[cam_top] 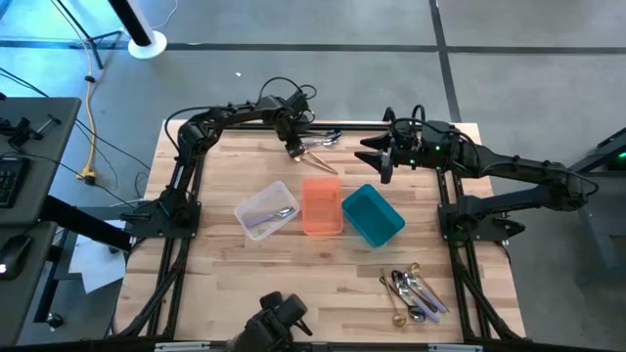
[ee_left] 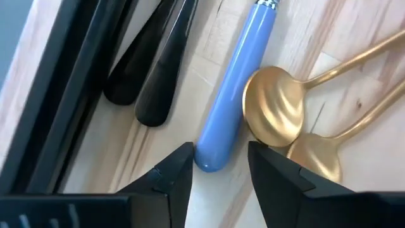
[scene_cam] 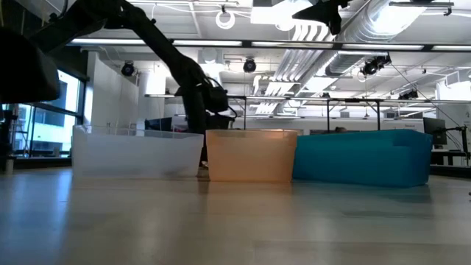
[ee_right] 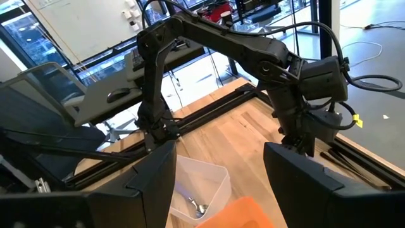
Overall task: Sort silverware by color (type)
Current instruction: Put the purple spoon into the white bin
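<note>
The low view hides all cutlery behind the clear bin (scene_cam: 136, 153), orange bin (scene_cam: 250, 154) and teal bin (scene_cam: 364, 156). In the left wrist view, the blue-handled utensil (ee_left: 234, 88) and black handles (ee_left: 152, 63) run off frame, heads unseen; two gold spoons show their bowls. From above, the pile of silverware (cam_top: 416, 290) is too small to sort by type.

Counter (cam_top: 225, 293): pale wood with plank striping. Bins at frame centre: clear bin (cam_top: 266, 209), orange bin (cam_top: 322, 205), teal bin (cam_top: 373, 215). In the left wrist view: blue handle (ee_left: 234, 88), two gold spoons (ee_left: 275, 104), two black handles (ee_left: 149, 69). Both arms: black. Lower-right pile (cam_top: 414, 291): silver and gold pieces.
</note>
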`<act>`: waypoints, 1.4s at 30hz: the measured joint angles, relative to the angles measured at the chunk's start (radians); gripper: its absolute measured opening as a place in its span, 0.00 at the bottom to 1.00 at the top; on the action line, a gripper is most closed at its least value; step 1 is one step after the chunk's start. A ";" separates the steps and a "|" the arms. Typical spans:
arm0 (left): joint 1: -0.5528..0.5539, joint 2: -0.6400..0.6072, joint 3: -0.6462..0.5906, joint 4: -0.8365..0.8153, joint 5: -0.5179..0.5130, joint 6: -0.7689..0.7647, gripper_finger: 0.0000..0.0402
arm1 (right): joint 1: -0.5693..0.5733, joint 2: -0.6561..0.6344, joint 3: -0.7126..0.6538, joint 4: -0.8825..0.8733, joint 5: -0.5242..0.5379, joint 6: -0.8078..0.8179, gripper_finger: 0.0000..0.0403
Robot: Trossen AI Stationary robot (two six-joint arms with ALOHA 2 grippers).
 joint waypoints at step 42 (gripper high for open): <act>0.003 -0.049 -0.003 -0.021 -0.013 0.209 0.03 | 0.000 0.000 0.000 -0.007 -0.017 0.024 0.55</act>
